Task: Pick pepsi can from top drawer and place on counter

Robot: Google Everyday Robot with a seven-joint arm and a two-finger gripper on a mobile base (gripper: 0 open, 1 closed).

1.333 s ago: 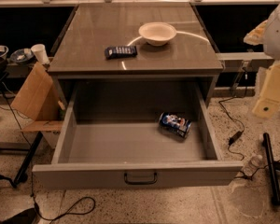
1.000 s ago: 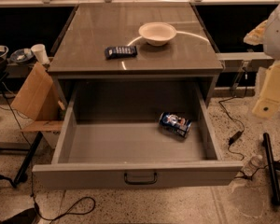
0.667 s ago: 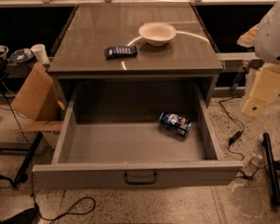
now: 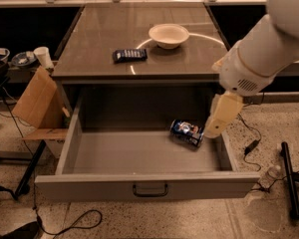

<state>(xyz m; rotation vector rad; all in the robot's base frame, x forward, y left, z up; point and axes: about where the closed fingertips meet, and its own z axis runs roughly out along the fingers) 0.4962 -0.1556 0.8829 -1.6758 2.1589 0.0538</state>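
Note:
The pepsi can [image 4: 186, 133] lies on its side at the right rear of the open top drawer [image 4: 144, 156]. The drawer is pulled fully out, its grey front panel and dark handle [image 4: 149, 189] facing me. The counter [image 4: 139, 39] is the glossy grey-brown top above it. My white arm comes in from the upper right, and my gripper [image 4: 217, 125] hangs over the drawer's right side, just right of the can and close to it.
A white bowl [image 4: 168, 35] and a flat dark packet [image 4: 129, 55] sit on the counter. A cardboard box [image 4: 37, 101] stands left of the cabinet, with a white cup [image 4: 43, 57] behind it. Cables and a black bar [image 4: 288, 178] lie on the floor at right.
My arm has swung in from the right edge toward the left and down, bringing the gripper beside the can. The can, bowl and packet have not moved.

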